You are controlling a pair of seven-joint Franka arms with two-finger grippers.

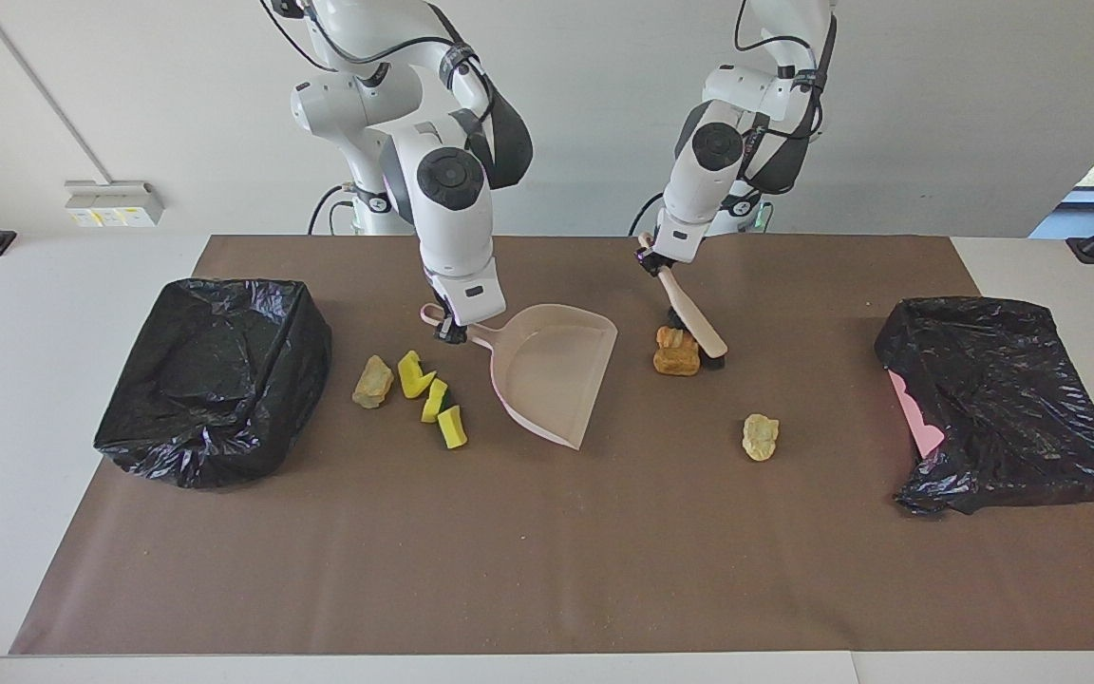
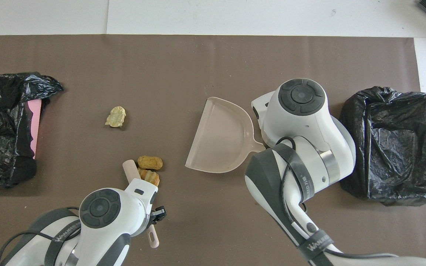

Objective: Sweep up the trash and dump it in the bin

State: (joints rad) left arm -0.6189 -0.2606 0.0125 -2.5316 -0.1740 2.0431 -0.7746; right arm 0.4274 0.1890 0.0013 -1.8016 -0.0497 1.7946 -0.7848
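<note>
My right gripper (image 1: 450, 330) is shut on the handle of a pink dustpan (image 1: 552, 380), whose open mouth faces the left arm's end of the table; the pan also shows in the overhead view (image 2: 222, 138). My left gripper (image 1: 653, 263) is shut on the handle of a brush (image 1: 694, 323), whose head touches two orange-brown bread pieces (image 1: 677, 350) a short gap from the pan's mouth. A pale tan lump (image 1: 760, 437) lies alone, farther from the robots. Another tan lump (image 1: 373, 382) and three yellow sponge wedges (image 1: 433, 399) lie beside the pan toward the right arm's end.
A bin lined with a black bag (image 1: 215, 375) stands at the right arm's end of the brown mat. A second black-bagged bin (image 1: 1003, 399), with pink showing at its edge, stands at the left arm's end. Fine crumbs dot the mat.
</note>
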